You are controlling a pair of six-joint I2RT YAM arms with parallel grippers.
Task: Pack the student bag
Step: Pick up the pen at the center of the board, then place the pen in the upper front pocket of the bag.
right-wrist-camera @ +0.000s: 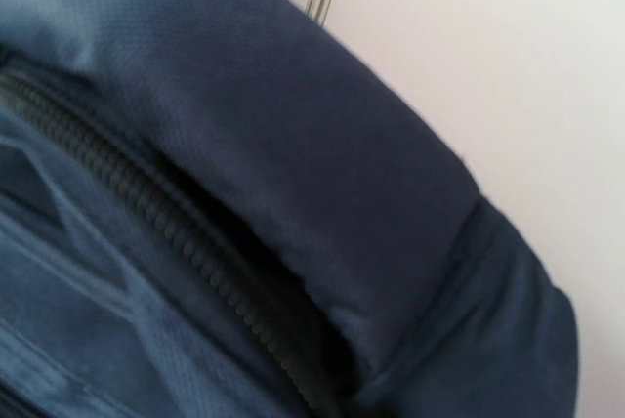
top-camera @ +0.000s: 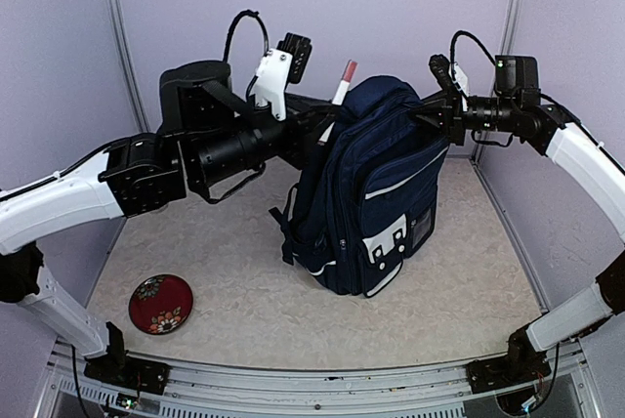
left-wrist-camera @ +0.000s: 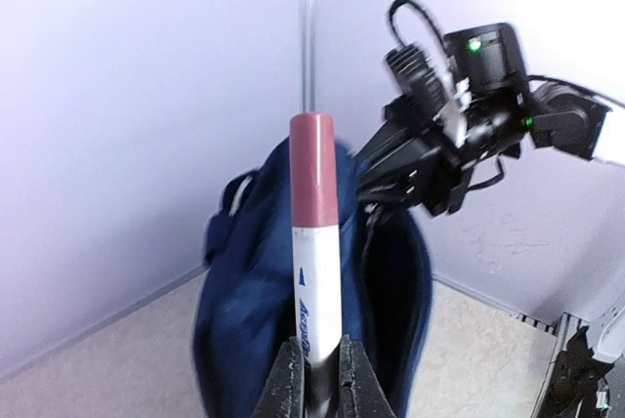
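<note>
I have the large navy-blue fabric backpack (top-camera: 376,193) standing upright mid-way across the pale speckled table (top-camera: 234,271), its top gaping. My left gripper (left-wrist-camera: 317,364) is clamped on an upright white-barrelled marker with a maroon cap (left-wrist-camera: 314,242) just beside the bag's top. My right gripper (top-camera: 441,113) is pinched together on the top rim.

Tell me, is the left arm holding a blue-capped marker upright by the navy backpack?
No. The cap on the marker is dull red, not blue; the left wrist view shows it. The left gripper does hold it upright by the navy backpack.
</note>
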